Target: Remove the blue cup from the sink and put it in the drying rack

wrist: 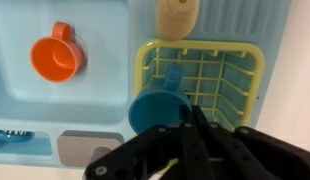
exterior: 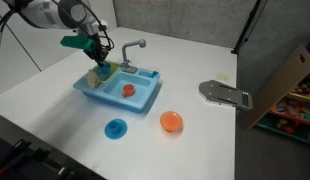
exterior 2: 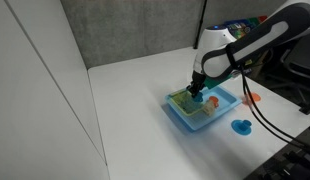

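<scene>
My pincer [wrist: 188, 118] was pinched on the rim of the blue cup [wrist: 155, 108], though in the wrist view my own dark fingers [wrist: 210, 150] covered much of the contact. The cup sat over one corner of the drying rack [wrist: 223, 75], its handle pointing across the slots; I could not tell whether its base touched the rack or hung just above it. In both exterior views the cup was small and partly masked by my pincer [exterior: 96, 58] [exterior 2: 198, 93], but I could make it out. An orange cup [wrist: 57, 58] lay in the basin of the sink [wrist: 95, 30]. A beige piece [wrist: 178, 15] at the sink's far edge was cut off by the frame. On the table [exterior: 195, 60], a blue disc [exterior: 116, 127] and an orange bowl [exterior: 171, 121] lay near the sink, apart from it
</scene>
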You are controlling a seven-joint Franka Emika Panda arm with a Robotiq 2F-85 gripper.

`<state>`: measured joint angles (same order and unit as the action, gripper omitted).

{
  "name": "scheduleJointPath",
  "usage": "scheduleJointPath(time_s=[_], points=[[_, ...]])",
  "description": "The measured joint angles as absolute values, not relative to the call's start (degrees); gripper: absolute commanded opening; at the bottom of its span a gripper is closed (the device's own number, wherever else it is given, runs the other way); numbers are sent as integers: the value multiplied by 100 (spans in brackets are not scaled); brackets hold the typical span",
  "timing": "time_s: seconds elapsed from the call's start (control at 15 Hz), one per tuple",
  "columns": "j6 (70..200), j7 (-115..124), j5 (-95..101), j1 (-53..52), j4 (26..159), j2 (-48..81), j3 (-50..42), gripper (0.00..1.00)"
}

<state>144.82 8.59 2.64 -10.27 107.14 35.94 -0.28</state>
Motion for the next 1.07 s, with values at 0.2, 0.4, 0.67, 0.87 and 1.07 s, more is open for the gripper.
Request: scheduleJointPath(time_s=[0.2,0.4,0.67,0.87,1.07], points=[[14517,859,264,-1071,10714,3632,-28,3],[14520,859,264,-1083,10714,3676,-28,3],[14521,859,264,-1083,10713,3741,-28,31],[14521,859,264,-1083,10712,3754,-28,51],[14521,858,264,-1080,10706,3753,-28,75]])
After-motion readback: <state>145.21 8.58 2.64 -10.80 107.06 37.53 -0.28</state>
